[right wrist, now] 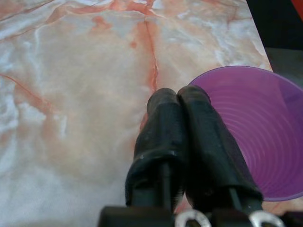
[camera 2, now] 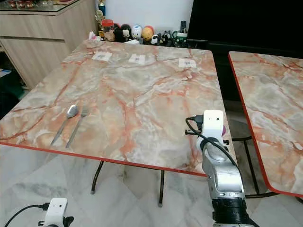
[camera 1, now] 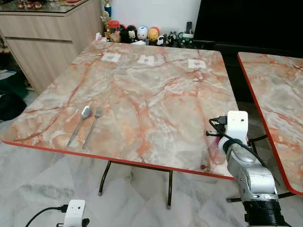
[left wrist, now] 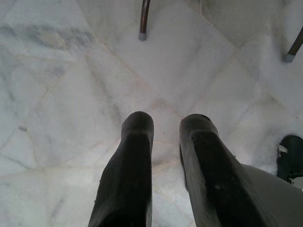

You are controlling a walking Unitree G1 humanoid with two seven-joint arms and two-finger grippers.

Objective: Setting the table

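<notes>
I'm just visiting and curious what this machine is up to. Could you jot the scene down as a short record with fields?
Table: marbled top with red edge
Cutlery: spoon and fork lying side by side near the table's left front edge
Right gripper: fingers pressed together beside a purple cup, over the table's right front part
Left gripper: fingers apart, hanging idle low over the floor
Far edge: small figurines in a row
Second table: to the right
</notes>
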